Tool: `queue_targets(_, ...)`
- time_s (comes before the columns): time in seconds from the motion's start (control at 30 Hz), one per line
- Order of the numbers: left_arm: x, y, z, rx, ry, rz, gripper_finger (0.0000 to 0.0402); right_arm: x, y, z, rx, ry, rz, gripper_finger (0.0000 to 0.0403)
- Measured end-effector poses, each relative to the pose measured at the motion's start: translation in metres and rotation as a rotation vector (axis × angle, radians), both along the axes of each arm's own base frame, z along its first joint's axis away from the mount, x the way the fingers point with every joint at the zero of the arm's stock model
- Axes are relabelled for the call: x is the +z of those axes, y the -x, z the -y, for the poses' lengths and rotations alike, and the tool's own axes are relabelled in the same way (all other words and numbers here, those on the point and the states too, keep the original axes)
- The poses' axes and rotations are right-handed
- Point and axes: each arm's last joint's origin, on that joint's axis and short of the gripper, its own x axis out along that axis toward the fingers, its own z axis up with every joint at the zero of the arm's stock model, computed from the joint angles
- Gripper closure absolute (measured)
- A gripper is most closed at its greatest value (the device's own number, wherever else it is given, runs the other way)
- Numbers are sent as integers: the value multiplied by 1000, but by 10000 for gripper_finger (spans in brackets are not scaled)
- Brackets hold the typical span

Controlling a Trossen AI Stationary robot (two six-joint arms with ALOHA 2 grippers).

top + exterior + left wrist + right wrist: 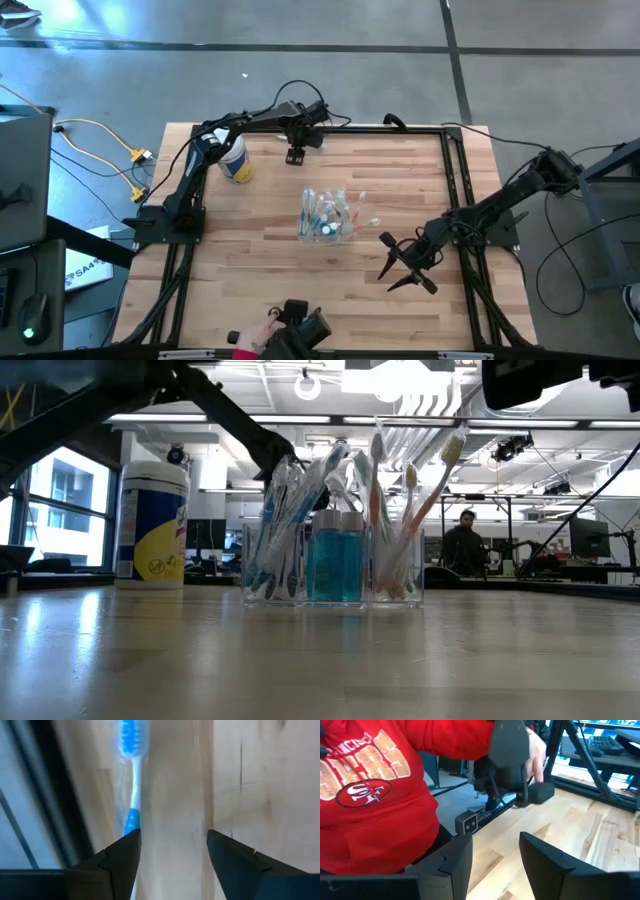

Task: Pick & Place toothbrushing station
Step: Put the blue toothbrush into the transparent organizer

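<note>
Your workspace is a light butcher-block wooden table (pixel 250 270) on a grey concrete floor, with an open office visible behind it in the low view. Near the centre of the high view sits the clear plastic organizer (pixel 325 215), holding a crowd of thin pastel-handled toothbrushes (pixel 400 500) and two blue-filled clear containers with silver caps (pixel 335 555); in the low view the brushes stand upright or lean in it. To its upper left stands the white-lidded round canister with a yellow label (pixel 235 160), which is not part of the job.

Your left gripper (pixel 296 152) is at the upper middle of the high view, near the table's far edge. Its wrist camera shows its fingers spread apart and empty, with a loose blue-and-white toothbrush (pixel 131 780) lying on the wood just ahead, its handle end beside one fingertip (pixel 127 845). Your right gripper (pixel 400 268) sits at the lower right of the high view, well apart from the organizer, jaws parted and holding nothing.

A person in a red sweatshirt (pixel 375 785) stands at the near edge, a hand (pixel 258 336) on a dark device there.

By my reading, most brushes are already stowed; at least this loose one is left to grasp and carry across to the organizer.
</note>
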Motion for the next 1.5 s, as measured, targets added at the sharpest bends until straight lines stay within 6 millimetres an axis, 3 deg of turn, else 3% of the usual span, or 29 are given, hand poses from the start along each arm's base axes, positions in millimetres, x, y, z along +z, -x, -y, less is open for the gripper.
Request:
queue_targets(0.17,24,-5,-2,9,-56,51,176,0,-3,6,10,-19,-15,247)
queue_targets(0.4,28,-5,-11,6,-49,124,176,0,-5,11,32,-30,-22,247)
queue_targets(0.6,8,5,-28,117,15,104,176,0,-4,11,47,-31,-22,247)
queue_targets(0.9,-15,7,-27,172,85,38,181,0,-4,11,48,-31,-19,247)
queue_targets(1.03,-23,7,-23,177,120,-13,234,1,-4,11,47,-36,-19,247)
queue_targets(1.2,-25,5,-18,179,101,-48,370,1,-4,10,47,-40,-16,247)
queue_targets(1.5,-16,4,-14,243,-2,-87,395,3,-5,10,49,-68,-14,247)
